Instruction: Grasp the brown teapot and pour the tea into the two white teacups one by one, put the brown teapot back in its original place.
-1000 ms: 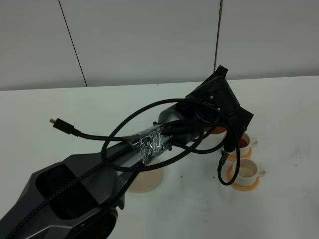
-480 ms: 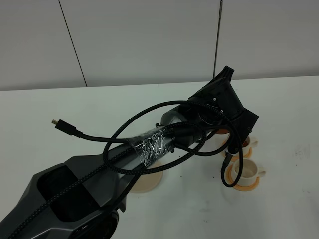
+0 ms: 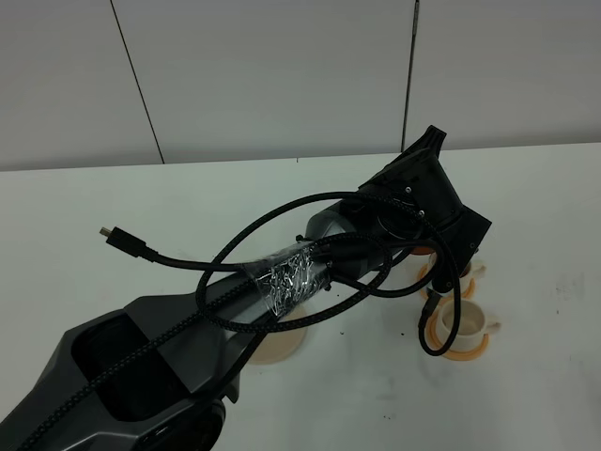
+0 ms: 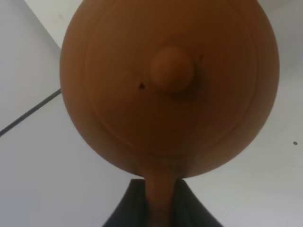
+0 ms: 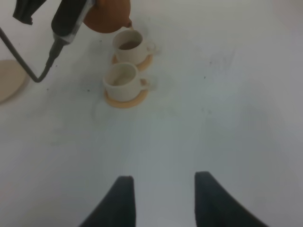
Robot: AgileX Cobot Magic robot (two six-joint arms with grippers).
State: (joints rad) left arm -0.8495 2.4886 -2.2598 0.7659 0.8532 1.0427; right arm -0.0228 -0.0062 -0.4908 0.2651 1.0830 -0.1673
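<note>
The left end effector (image 4: 159, 201) is clamped on the loop handle of the brown teapot (image 4: 165, 85), whose spout hangs just above the farther white teacup (image 5: 133, 53) (dark tea (image 5: 128, 45) inside). The right end effector (image 5: 163, 201) is spread wide and empty, with the nearer teacup (image 5: 122, 82) well ahead of it on the bench (image 5: 213, 118).

We see our right gripper (image 5: 163, 201) with its two dark fingers spread apart above the white table (image 5: 227, 94), nothing between them. Well beyond it, the nearer teacup (image 5: 122, 81) looks pale inside, and the farther teacup (image 5: 133, 54) holds dark tea (image 5: 129, 45). Each sits on an orange coaster (image 5: 124, 100), and the brown teapot (image 5: 106, 14) tips its spout just above the farther rim. A black cable (image 5: 16, 54) loops beside the cups, near a beige trivet (image 5: 9, 80) partly out of view.
</note>
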